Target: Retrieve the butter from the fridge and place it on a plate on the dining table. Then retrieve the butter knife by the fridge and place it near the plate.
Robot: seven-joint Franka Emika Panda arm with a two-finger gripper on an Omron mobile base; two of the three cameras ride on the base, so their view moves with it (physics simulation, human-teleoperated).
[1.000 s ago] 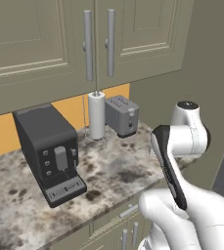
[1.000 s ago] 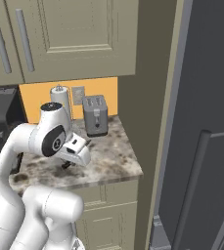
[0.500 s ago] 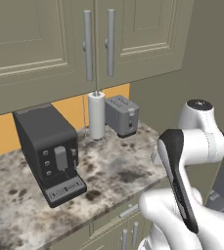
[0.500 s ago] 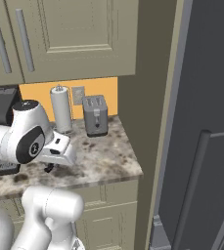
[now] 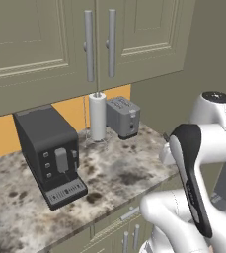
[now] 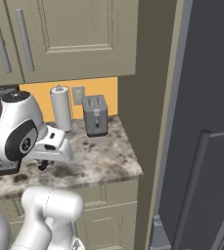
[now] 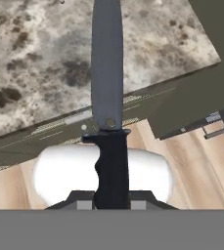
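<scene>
The butter knife (image 7: 107, 88) has a black handle and a grey blade, and it points away from the hand over the edge of the marble counter (image 7: 45, 68). My gripper (image 7: 111, 201) is shut on the handle. From the right base camera the hand and gripper (image 6: 43, 165) hang low over the counter's front, left of the toaster. The grey fridge (image 6: 201, 127) rises at the right with its doors closed. The butter, the plate and the dining table are out of view.
On the counter (image 5: 119, 173) stand a black coffee machine (image 5: 48, 153), a paper towel roll (image 5: 97, 117) and a grey toaster (image 5: 123, 116). Olive cabinets (image 5: 85, 39) hang above. Wooden floor (image 7: 191, 161) lies below the counter edge.
The hand has swung left and back from over the counter toward the robot's body, with the knife still held. The counter items have not moved.
</scene>
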